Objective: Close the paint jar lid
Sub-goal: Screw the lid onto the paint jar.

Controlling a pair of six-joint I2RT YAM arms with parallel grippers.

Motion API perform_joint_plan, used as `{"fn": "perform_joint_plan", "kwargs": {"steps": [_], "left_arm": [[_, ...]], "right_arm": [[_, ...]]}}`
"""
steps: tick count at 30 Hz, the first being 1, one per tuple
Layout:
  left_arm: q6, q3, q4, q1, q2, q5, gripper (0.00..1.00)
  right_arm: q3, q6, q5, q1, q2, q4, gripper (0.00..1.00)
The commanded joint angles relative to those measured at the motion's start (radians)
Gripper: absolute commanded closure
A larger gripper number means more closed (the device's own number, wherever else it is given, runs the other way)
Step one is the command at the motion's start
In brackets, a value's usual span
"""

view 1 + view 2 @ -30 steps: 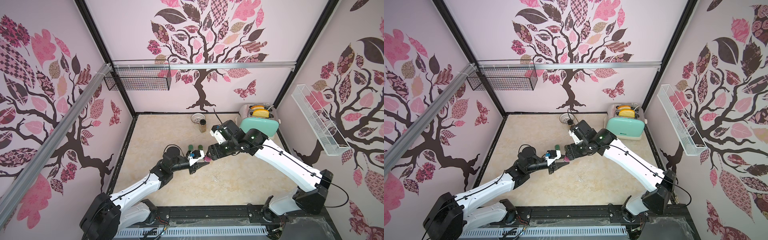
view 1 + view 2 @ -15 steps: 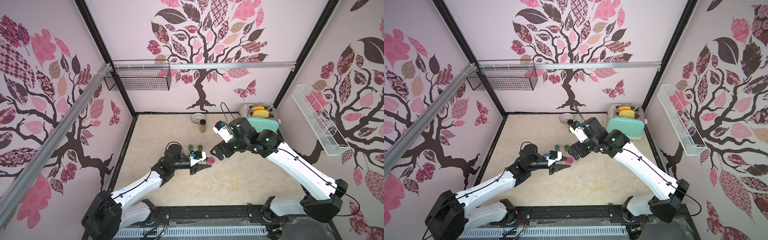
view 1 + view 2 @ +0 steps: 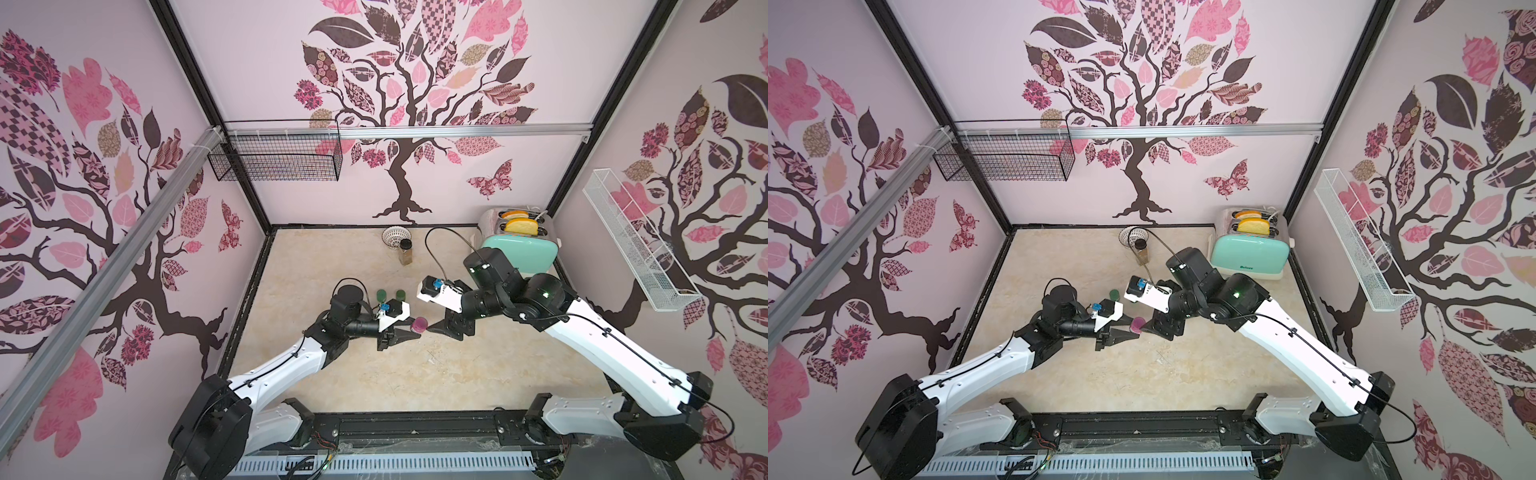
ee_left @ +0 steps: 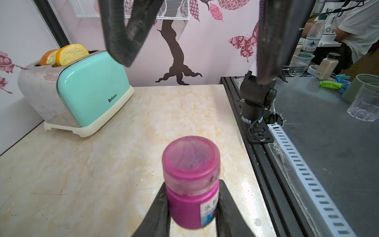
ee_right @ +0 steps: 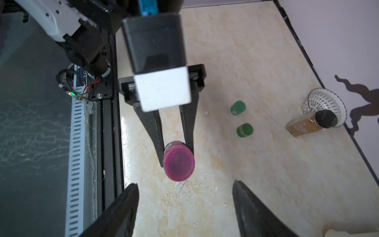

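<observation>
Our left pincer (image 5: 177, 155) was clamped on the body of the pink paint jar (image 4: 191, 197), over the table (image 4: 102, 164) near its front edge. The right pincer (image 5: 184, 183) stood open and empty just beside it. The lid (image 4: 190, 158) sat on the jar's mouth, so we judged only a last tightening, if any, was left.

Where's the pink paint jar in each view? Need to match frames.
Top view: pink paint jar just right of picture centre, between the two arms' tips.
Top view: pink paint jar just left of picture centre, same spot on the table.
Left wrist: lower centre, clamped between the fingers.
Right wrist: centre, top facing the camera.
Shared landmark: left gripper, shut on it in all four.
</observation>
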Motion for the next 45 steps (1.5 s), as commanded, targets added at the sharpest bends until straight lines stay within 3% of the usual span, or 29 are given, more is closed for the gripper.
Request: {"fn": "perform_joint_plan", "kwargs": {"steps": [1,6,17,29,37,45], "left_arm": [[0.019,0.028,-0.013,0.003,0.006,0.021,0.79],[0.026,0.028,-0.02,0.003,0.006,0.016,0.79],[0.029,0.03,-0.024,0.003,0.003,0.012,0.79],[0.032,0.031,-0.027,0.003,0.001,0.007,0.79],[0.033,0.031,-0.026,0.003,-0.003,0.002,0.79],[0.029,0.012,0.018,0.003,-0.037,-0.042,0.79]], "right_arm": [[0.006,-0.133,-0.043,0.015,0.036,-0.029,0.3],[0.019,-0.138,-0.058,0.014,0.074,-0.027,0.39],[0.013,-0.134,-0.039,0.014,0.104,-0.019,0.5],[0.014,-0.135,-0.03,0.014,0.126,-0.03,0.54],[0.018,-0.126,-0.022,0.014,0.135,-0.035,0.65],[-0.031,-0.008,-0.006,0.014,0.136,0.025,0.73]]}}
